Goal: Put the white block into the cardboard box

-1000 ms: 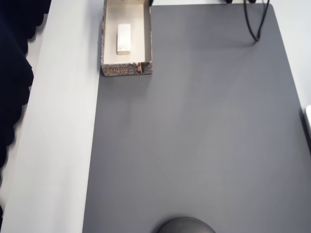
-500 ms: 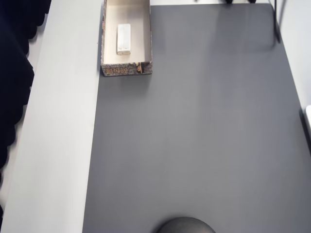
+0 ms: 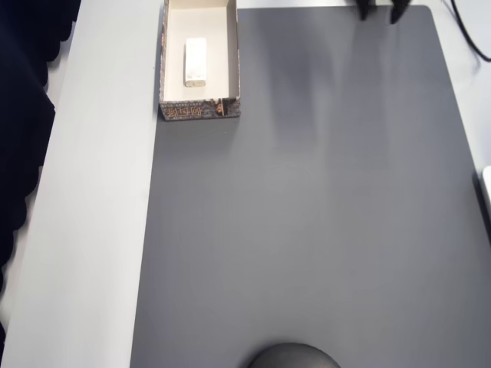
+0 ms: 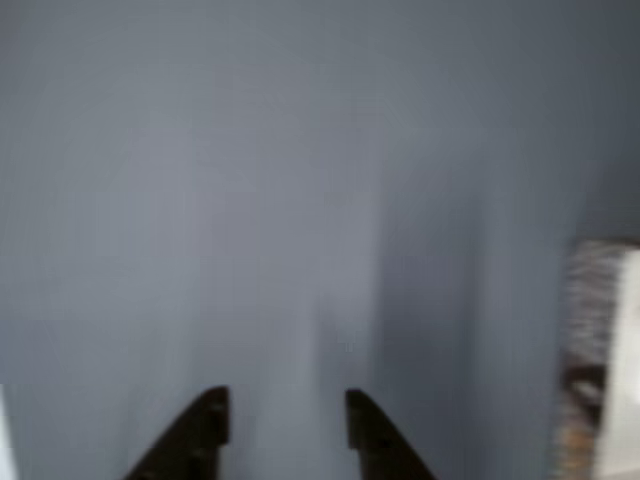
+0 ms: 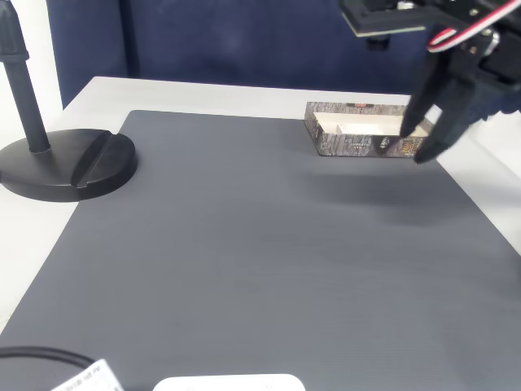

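Note:
The white block [image 3: 196, 61] lies flat inside the cardboard box [image 3: 234, 54] at the top left of the grey mat in the overhead view. My gripper [image 3: 379, 11] hangs at the top edge of that view, well to the right of the box. In the wrist view my gripper [image 4: 285, 405] is open, with only blurred grey mat between its dark fingers [image 4: 195, 430]. The box's patterned side [image 4: 590, 350] shows at that view's right edge. In the fixed view my gripper [image 5: 413, 147] hovers just in front of the box [image 5: 350, 140], above the mat.
A grey mat [image 3: 307, 215] covers most of the white table [image 3: 84, 230]. A black round stand base [image 5: 61, 163] sits at the mat's left in the fixed view, with its edge [image 3: 293, 356] at the overhead view's bottom. A dark curtain [image 3: 19, 115] hangs along the overhead view's left.
The arm's cable has swung right along the top of the overhead view, and the fingertips now dip further into that view. The block and the box have not moved.

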{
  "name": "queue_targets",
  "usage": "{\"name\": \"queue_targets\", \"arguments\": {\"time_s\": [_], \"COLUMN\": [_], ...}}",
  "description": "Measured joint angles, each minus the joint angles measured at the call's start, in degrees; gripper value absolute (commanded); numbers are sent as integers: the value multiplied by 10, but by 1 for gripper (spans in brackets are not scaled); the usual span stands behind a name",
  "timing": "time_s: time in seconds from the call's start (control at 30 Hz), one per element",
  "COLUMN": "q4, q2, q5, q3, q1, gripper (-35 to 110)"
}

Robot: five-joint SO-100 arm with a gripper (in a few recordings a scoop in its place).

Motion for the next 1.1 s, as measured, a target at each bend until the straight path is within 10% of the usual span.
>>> {"name": "queue_targets", "arguments": {"time_s": [1.1], "q4": [-85], "q2": [526], "q5": [-272], "q3": [506], "q1": [-207], "gripper": [-2]}}
